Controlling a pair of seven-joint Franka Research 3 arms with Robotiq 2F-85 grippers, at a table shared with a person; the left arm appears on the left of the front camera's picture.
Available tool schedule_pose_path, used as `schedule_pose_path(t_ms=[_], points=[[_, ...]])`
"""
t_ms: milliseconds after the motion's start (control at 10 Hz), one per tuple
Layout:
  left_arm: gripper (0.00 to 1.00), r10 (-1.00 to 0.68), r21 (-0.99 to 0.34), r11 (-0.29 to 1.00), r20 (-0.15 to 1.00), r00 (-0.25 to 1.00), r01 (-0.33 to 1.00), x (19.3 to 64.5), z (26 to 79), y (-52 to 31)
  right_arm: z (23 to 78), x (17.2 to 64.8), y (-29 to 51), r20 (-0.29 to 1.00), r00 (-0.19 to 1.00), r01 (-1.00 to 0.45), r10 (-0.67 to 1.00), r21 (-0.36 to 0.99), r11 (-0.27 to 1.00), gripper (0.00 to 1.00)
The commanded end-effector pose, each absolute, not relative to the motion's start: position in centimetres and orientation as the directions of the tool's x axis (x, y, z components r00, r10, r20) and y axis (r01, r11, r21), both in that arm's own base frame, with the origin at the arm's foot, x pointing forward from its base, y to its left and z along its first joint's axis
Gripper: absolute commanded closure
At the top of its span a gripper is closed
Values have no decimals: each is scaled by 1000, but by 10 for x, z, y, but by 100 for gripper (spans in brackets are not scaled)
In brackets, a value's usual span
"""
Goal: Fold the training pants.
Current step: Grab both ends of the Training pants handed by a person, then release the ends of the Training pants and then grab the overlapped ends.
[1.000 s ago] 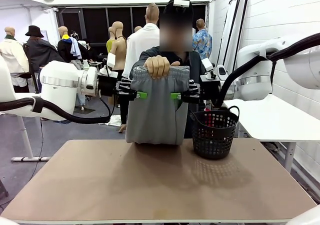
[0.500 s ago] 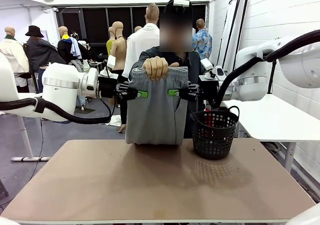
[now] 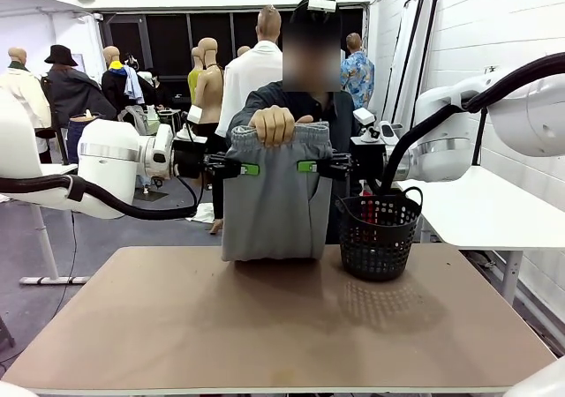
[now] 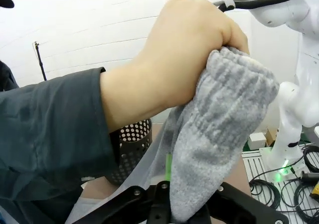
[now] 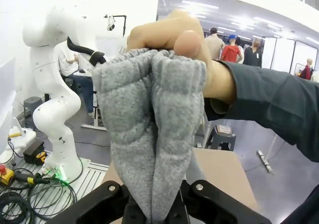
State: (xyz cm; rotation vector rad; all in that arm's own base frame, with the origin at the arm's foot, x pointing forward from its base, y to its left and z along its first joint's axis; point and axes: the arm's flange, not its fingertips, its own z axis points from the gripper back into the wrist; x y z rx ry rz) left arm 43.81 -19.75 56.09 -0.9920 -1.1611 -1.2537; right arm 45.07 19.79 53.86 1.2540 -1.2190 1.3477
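The training pants (image 3: 269, 203) hang at frame centre above the counter's (image 3: 265, 326) far edge, bunched waistband gripped by the person's hand (image 3: 274, 125). Left claw (image 3: 250, 168) and right claw (image 3: 306, 166) are each pinched onto the cloth just below the waistband. Judged soft, light and limp; the thick elastic waistband offers the firmest hold.

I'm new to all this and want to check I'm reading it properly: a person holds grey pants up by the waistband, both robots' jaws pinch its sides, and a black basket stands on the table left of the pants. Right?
Nearly. The black basket stands right of the grey pants, not left, as the front view shows. The rest is right.
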Motion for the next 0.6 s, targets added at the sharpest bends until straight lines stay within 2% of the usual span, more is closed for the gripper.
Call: schedule_pose_path(t_ms=[0, 100, 500], points=[[100, -250, 52, 27, 967, -44, 998, 451, 566, -203, 546, 461, 204, 999, -50, -993, 16, -48, -107, 100], [100, -172, 58, 87, 984, -43, 994, 438, 561, -197, 539, 451, 198, 997, -80, -991, -9, -81, -109, 100], [100, -172, 58, 87, 984, -43, 994, 438, 561, -197, 539, 451, 198, 997, -80, -991, -9, -81, -109, 100]])
